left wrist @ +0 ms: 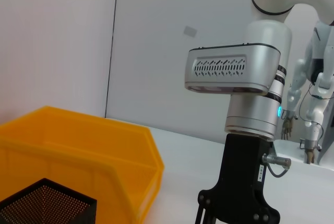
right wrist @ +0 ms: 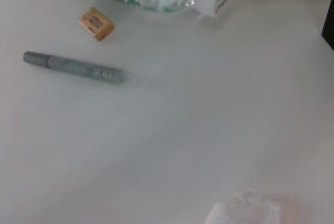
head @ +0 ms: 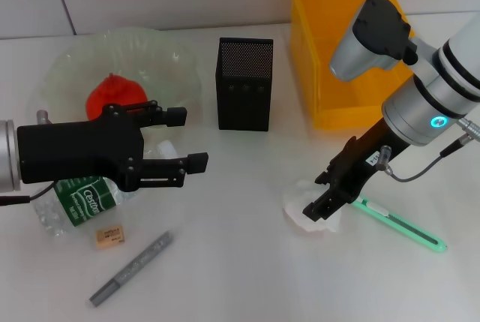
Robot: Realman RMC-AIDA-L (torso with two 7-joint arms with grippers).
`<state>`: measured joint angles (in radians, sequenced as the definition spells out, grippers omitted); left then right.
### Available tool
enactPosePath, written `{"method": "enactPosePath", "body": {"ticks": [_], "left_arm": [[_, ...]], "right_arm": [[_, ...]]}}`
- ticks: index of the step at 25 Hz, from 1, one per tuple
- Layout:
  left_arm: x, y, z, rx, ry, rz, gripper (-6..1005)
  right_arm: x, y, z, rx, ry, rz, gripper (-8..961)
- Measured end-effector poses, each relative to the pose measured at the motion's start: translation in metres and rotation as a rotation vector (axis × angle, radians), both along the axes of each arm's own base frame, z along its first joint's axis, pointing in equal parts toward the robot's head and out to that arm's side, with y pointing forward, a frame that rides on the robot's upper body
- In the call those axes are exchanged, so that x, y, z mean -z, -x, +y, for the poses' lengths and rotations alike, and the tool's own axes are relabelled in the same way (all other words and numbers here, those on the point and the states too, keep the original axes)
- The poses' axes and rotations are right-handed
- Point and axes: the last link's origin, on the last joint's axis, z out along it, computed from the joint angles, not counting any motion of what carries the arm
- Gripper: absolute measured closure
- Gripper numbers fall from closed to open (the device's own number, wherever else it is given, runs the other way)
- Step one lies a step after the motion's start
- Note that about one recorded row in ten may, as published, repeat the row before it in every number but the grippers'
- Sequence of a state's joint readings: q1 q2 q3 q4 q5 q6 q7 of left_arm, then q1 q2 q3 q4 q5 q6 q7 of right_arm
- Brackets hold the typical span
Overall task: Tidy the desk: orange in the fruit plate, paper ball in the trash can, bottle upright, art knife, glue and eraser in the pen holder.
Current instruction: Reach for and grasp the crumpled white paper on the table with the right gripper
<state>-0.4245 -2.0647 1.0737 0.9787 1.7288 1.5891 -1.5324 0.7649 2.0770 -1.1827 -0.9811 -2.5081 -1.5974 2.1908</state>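
Right gripper: the black right gripper [head: 321, 208] is hanging directly over the crumpled white paper ball [head: 313, 215], its fingertips right at it; the jaws are still parted, not yet gripping the paper.
Paper ball: it is lying on the white desk [head: 240, 262], just beside the green art knife [head: 401, 226] and in front of the yellow plastic bin [head: 335, 44] that is probably serving as the trash can. It is looking light, soft and crushable; a pinch across its middle should be holding it, with little force needed.
Left gripper: the black left gripper [head: 187, 139] is hovering with jaws spread and nothing between them, above the clear plastic bottle with the green label [head: 79, 200], which is lying on its side.
Other task items: the orange-red fruit [head: 112, 97] is sitting in the clear glass fruit plate [head: 67, 59]; the tan eraser [head: 109, 236] and grey glue stick [head: 132, 268] are lying near the bottle; the black mesh pen holder [head: 244, 84] is standing upright.
Hidden: the left arm is covering part of the bottle and part of the plate; the right wrist view is cutting off all but the paper ball's edge.
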Motion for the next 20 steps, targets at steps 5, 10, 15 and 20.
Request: {"method": "enactPosePath", "body": {"ticks": [5, 10, 15, 20], "left_arm": [[0.0000, -0.0001, 0.0005, 0.000, -0.003, 0.001, 184], [0.0005, -0.0008, 0.0006, -0.001, -0.001, -0.001, 184], [0.0005, -0.0007, 0.0001, -0.003, 0.002, -0.002, 184], [0.0005, -0.0010, 0.0007, -0.002, 0.000, -0.002, 184]], "right_arm": [[0.0003, -0.0042, -0.0008, 0.010, 0.002, -0.017, 370], [-0.0001, -0.0053, -0.0005, 0.012, 0.000, -0.025, 393], [0.0013, -0.0046, -0.0003, 0.015, 0.006, -0.027, 455], [0.0027, -0.0080, 0.0000, 0.021, 0.008, -0.048, 639]]}}
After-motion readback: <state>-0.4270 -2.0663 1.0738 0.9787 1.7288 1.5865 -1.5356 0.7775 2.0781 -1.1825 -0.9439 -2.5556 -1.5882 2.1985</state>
